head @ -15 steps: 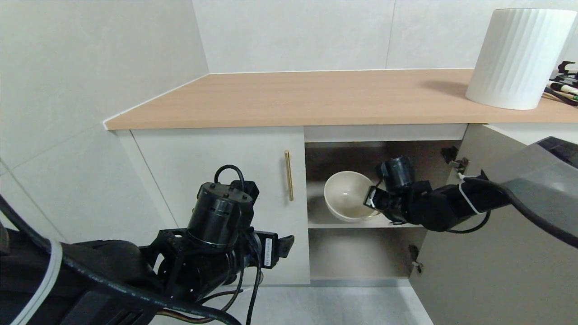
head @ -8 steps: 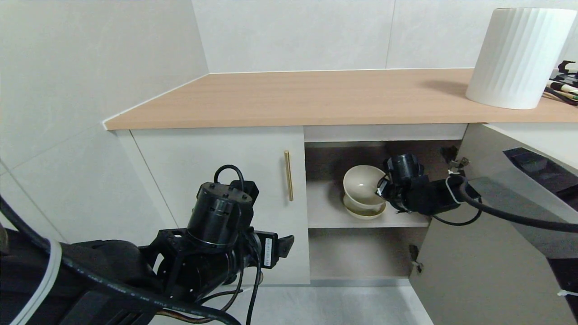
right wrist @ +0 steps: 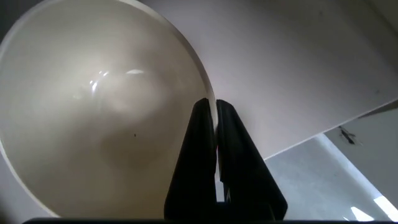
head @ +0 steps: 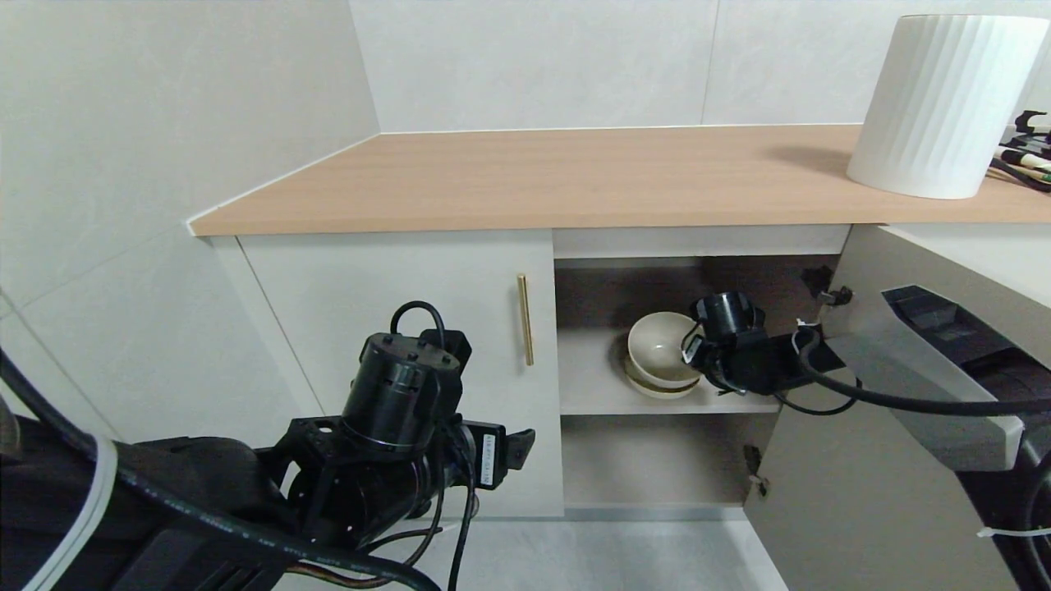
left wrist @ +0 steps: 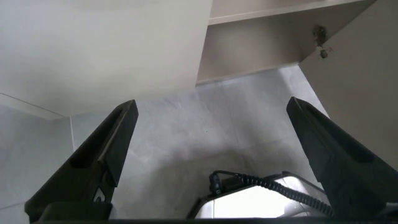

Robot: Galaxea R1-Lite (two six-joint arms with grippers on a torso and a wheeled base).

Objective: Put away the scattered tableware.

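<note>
Nearest, the left gripper is held low before the closed cabinet door, its fingers spread wide with nothing between them but floor.

Farther in, beside the open door, the right gripper is seen inside the cabinet. Its fingers are pinched on the rim of the bowl, one against the inner wall and one against the outer. The bowl is tilted, its mouth turned partly toward the opening, and is placed over a second bowl that stands on the upper shelf. Whether the two are already touching cannot be told.

The step in hand is judged to be the nesting of the held bowl into the one below. It would best be levelled first, then lowered until its weight is plainly borne by the second bowl, and only then released. The fingers should be parted just enough to free the rim, and the gripper drawn up and outward so that the stack is not dragged along the shelf. Care is also called for near the hinge, which lies close to the arm.

Farthest back, the countertop and the ribbed white container are not concerned.
</note>
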